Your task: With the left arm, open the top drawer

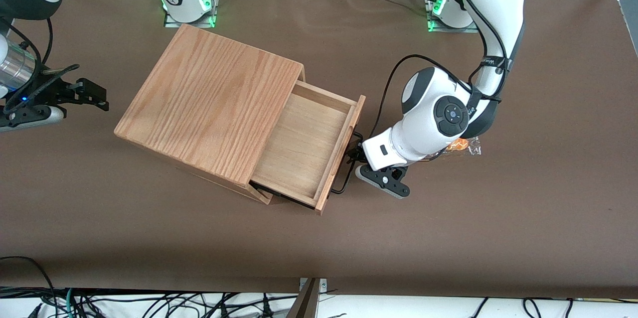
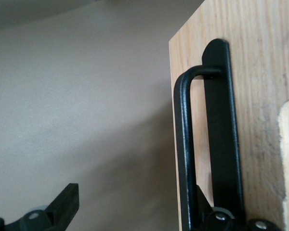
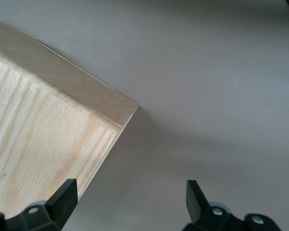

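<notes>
The top drawer point(image 1: 299, 143) stands pulled well out of the wooden cabinet point(image 1: 209, 108), and its pale plywood floor shows. Its wood-grain front panel point(image 1: 335, 168) faces the working arm's end of the table. The thin black bar handle point(image 1: 343, 179) runs along that panel. The left arm point(image 1: 428, 123), white with a round black cap, reaches down to the handle. Its black gripper point(image 1: 355, 154) is at the handle's middle. In the left wrist view the gripper point(image 2: 132, 204) is open. One finger point(image 2: 63, 206) is out over the table and the other point(image 2: 201, 206) sits between the bar point(image 2: 183, 144) and the panel point(image 2: 260, 96).
A small orange wrapped item point(image 1: 461, 144) lies on the brown table point(image 1: 448, 238), partly under the left arm. The parked arm's gripper point(image 1: 50, 98) hangs near the cabinet at its own end. The right wrist view shows the cabinet's corner point(image 3: 48, 144). Arm bases point(image 1: 187, 1) stand farthest from the camera.
</notes>
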